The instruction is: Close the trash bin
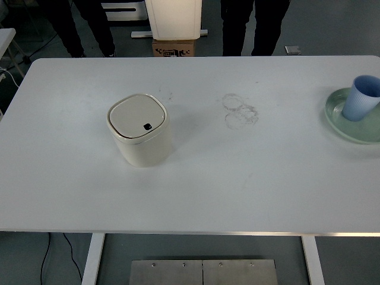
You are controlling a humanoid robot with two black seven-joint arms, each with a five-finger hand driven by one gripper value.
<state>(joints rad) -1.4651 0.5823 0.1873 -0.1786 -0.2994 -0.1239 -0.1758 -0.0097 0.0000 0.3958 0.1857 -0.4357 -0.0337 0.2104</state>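
A small cream trash bin [140,131] stands upright on the white table [237,190], left of centre. Its square lid [136,116] lies flat on top, with a small black button near the middle of its front edge. Neither of my hands shows anywhere in the head view.
A blue cup [361,98] sits on a pale green plate [351,122] at the right edge. Faint ring marks [239,110] stain the table's middle. Two people's legs [252,24] stand beyond the far edge, beside a white pedestal on a cardboard box [174,47].
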